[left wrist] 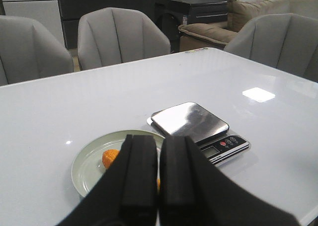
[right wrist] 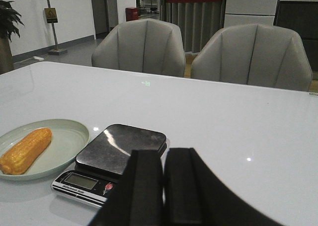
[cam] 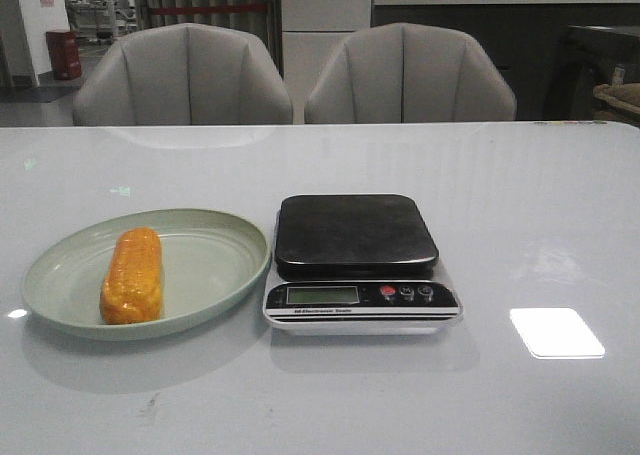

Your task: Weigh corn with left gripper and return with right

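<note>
corn (cam: 132,275) lying lengthwise in plate (cam: 215,305), beside scale (cam: 356,237), within left gripper (left wrist: 159,174) reach; left gripper and right gripper (right wrist: 164,186) both closed, empty.

A glossy white table (cam: 520,195) fills the scene, its far edge running in front of two grey chairs. Two things lie directly on it. On the left sits a pale green oval plate (cam: 215,265), with the corn (cam: 132,275) lying in its left half, lengthwise near to far. Just beside the plate, to its right, stands a scale (cam: 358,265) with a black platform, its display and buttons facing the near edge. A bright reflection marks the tabletop near right.
</note>
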Controlling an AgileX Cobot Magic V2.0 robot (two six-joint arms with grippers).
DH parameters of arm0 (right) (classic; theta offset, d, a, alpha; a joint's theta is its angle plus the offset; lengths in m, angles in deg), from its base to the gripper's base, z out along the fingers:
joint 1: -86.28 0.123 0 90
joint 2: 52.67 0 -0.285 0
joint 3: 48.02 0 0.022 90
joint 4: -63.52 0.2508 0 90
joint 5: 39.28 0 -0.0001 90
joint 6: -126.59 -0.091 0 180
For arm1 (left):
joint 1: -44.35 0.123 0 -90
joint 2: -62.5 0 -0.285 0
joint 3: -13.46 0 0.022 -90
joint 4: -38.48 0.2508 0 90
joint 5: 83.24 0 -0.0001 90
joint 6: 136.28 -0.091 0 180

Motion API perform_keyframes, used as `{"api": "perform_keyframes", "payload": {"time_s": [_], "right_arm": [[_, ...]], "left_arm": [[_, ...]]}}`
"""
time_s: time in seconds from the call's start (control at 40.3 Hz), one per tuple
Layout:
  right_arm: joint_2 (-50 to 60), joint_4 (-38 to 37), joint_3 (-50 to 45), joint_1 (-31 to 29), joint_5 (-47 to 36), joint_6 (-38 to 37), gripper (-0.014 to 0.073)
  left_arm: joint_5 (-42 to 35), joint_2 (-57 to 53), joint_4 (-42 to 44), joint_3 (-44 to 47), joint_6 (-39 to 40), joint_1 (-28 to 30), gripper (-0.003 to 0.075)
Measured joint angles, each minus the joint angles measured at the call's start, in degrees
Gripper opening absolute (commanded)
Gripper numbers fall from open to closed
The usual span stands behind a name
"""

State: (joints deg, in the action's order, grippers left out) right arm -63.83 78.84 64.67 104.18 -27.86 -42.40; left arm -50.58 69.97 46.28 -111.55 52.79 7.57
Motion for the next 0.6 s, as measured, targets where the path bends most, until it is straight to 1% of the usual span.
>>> {"api": "perform_keyframes", "payload": {"time_s": [0.471, 0.595], "right_arm": [[0.00, 0.00, 0.00, 0.00, 0.11, 0.00, 0.0165], [0.00, 0.00, 0.00, 0.00, 0.11, 0.00, 0.0165]], "left_arm": [[0.00, 0.00, 0.00, 0.13, 0.00, 0.09, 0.0132], [-0.32, 0.00, 0.00, 1.49, 0.00, 2.56, 0.0132]]}}
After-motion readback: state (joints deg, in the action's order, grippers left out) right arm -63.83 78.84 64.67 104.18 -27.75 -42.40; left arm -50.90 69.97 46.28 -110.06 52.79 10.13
